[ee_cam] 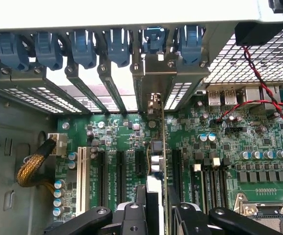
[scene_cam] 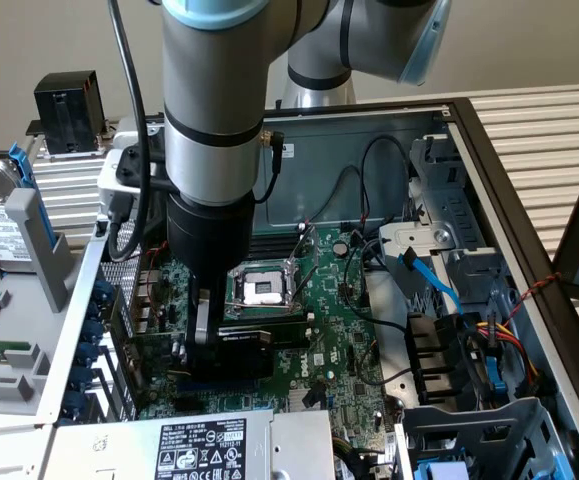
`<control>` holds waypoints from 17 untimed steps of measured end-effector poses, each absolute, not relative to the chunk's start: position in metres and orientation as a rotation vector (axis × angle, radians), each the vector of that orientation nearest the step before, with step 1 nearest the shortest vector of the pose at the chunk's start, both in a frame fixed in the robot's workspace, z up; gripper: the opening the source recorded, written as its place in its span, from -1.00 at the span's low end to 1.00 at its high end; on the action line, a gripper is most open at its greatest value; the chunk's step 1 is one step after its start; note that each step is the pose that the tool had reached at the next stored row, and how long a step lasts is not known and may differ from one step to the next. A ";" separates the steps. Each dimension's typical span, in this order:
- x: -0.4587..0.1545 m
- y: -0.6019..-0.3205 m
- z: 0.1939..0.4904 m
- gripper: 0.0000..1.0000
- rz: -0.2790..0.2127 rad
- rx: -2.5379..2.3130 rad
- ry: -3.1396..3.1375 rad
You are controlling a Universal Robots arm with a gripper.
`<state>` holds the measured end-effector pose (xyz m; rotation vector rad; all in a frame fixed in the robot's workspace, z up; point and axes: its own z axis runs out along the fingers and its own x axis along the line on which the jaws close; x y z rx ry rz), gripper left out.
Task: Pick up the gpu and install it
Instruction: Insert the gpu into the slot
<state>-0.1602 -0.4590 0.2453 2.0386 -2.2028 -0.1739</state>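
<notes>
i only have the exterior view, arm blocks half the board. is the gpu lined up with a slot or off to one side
Observer: In the wrist view the gpu stands on edge, running straight from the gripper toward the case's rear wall, between the motherboard's black slots.
Operator: where's its metal bracket
Observer: The bracket sits upright in one rear opening, under the blue clips.
Operator: anything beside it
Observer: A white slot lies several slots away, near a braided cable.
Operator: fully seated?
Observer: I cannot tell; the card hides its own slot.
</notes>
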 end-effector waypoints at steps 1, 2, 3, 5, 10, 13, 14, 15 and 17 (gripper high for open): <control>-0.160 -0.459 0.245 -0.45 -0.174 2.039 -2.203; -0.160 -0.459 0.245 -0.45 -0.174 2.039 -2.203; -0.160 -0.459 0.245 -0.45 -0.174 2.039 -2.203; -0.160 -0.459 0.245 -0.45 -0.174 2.039 -2.202; -0.160 -0.459 0.244 -0.45 -0.174 2.039 -2.202; -0.160 -0.459 0.244 -0.45 -0.174 2.039 -2.202; -0.160 -0.459 0.244 -0.45 -0.174 2.039 -2.202; -0.160 -0.459 0.244 -0.45 -0.174 2.039 -2.202; -0.160 -0.459 0.243 -0.45 -0.174 2.039 -2.202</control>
